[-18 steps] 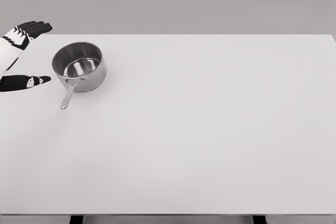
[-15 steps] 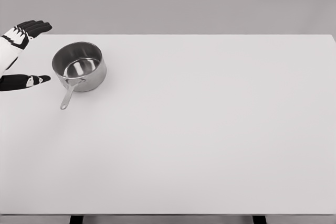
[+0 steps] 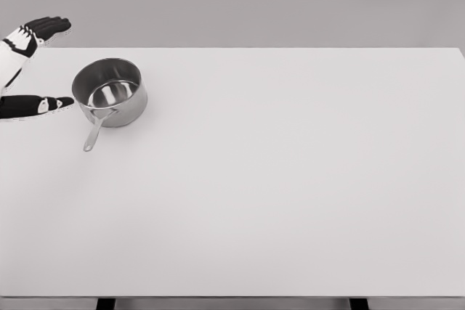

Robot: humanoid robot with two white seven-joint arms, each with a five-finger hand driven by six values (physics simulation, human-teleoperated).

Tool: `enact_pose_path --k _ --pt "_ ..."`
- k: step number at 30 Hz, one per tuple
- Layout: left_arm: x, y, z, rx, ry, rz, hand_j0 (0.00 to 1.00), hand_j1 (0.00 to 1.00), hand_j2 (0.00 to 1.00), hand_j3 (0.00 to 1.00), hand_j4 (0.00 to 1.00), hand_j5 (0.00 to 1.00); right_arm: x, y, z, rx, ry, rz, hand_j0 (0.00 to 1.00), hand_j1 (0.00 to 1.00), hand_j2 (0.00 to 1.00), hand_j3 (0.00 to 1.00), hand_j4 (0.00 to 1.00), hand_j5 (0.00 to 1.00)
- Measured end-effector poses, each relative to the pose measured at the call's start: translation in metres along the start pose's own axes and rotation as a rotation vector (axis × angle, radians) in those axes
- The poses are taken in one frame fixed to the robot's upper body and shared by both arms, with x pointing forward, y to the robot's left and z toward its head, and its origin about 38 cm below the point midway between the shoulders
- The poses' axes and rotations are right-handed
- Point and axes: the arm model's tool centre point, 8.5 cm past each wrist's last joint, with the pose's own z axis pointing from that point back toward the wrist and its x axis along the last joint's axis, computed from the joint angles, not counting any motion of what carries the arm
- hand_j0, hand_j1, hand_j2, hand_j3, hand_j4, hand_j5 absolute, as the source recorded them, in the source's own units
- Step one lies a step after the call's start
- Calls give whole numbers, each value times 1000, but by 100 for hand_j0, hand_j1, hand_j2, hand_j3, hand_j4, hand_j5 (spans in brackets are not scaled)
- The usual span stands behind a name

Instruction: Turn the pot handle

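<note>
1. Saucepan (image 3: 110, 92): polished steel, upright, empty. It stands on the white tabletop (image 3: 290, 179) towards its far left corner, at about 10 o'clock from the tabletop's middle. Position is unchanged from half a second ago.
2. Pot handle (image 3: 94, 131): a slim metal bar running from the pan wall towards 7 o'clock. It is untouched and keeps the same heading as before.
3. Left hand (image 3: 25, 70): enters at the picture's left edge, at 9 o'clock from the pan. The fingers (image 3: 47, 28) are spread wide and hold nothing. The thumb (image 3: 43, 104) reaches towards the pan wall and looks just short of it; contact cannot be confirmed.
4. Change noted: the upper fingers have lifted and drawn slightly back, while the thumb has edged up and nearer the pan.
5. Judgement: the hand is likely setting itself to push or cup the pan, and the rotation has not yet begun.
6. Right hand: not in view.
</note>
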Motion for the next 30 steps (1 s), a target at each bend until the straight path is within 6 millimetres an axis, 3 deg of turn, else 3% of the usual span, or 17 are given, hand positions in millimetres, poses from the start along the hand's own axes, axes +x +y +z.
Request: enact_pose_path --k 8,13,25,30 --pt "32 3 -41 -102 -151 45 100 100 100 100 100 100 0 0 0 0 0 0 100 100 100 100 100 100" --pt "43 -21 -51 -267 -205 1 100 100 100 100 100 100 0 0 0 0 0 0 100 100 100 100 100 100" --pt "66 -61 -75 -298 -288 -77 100 100 100 100 100 100 0 0 0 0 0 0 100 100 100 100 100 100" --pt "65 -72 -76 -329 -258 -128 100 100 100 100 100 100 0 0 0 0 0 0 100 100 100 100 100 100"
